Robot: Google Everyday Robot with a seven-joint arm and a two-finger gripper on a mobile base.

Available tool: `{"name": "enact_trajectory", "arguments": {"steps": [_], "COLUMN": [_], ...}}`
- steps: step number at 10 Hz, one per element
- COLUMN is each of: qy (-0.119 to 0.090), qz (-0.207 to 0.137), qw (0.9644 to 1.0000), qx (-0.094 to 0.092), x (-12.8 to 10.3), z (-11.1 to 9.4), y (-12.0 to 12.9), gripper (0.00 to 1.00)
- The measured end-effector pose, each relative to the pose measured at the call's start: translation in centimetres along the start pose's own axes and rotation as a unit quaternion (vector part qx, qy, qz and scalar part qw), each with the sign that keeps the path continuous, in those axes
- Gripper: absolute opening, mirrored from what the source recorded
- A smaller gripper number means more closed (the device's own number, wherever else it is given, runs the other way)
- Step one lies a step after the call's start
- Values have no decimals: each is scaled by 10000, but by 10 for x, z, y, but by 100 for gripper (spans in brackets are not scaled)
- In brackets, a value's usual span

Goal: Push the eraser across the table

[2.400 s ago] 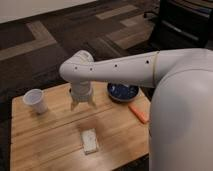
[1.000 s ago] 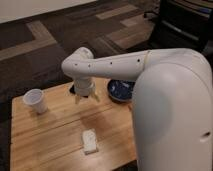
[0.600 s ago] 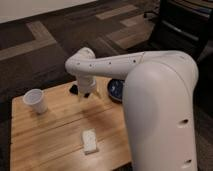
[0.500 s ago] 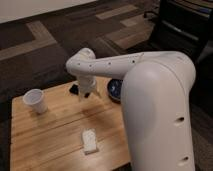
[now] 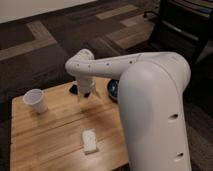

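Floor (image 5: 35, 60): dark carpet crossed by paler strips; it fills the upper half of the view behind the table.
Arm (image 5: 150, 95): white and bulky; it rises at the right foreground, covering the table's right side, then narrows and reaches left to a rounded joint above the far middle of the table.
Table (image 5: 50, 137): light-brown wooden planks with board seams showing; its left and far edges are in view, its right part hidden by the arm.
Chair (image 5: 182, 27): dark shape at the upper right, standing on the carpet well apart from the table.
Bowl (image 5: 112, 89): dark blue, near the far edge of the table; partly hidden by the arm, just right of the gripper.
Cup (image 5: 36, 100): white, upright, at the far left of the table; well apart from the gripper.
White block (image 5: 90, 141): flat rectangular piece lying alone on the near middle of the table.
Gripper (image 5: 86, 94): pointing down under the rounded joint, low over the table's far edge; how far it is open cannot be told, but it holds nothing.
Eraser (image 5: 73, 89): small black block on the table at its far edge; just left of the gripper, whether touching cannot be told.
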Motion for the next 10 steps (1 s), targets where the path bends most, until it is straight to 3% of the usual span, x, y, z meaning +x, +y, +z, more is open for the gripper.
{"name": "enact_trajectory", "arguments": {"steps": [2, 4, 10], "qy": [252, 379, 489], "qz": [83, 105, -162], "qw": [9995, 9989, 9986], "qx": [-153, -247, -84], "x": [5, -1, -46], "z": [16, 29, 59], "y": [0, -6, -25], "gripper": [65, 65, 65]}}
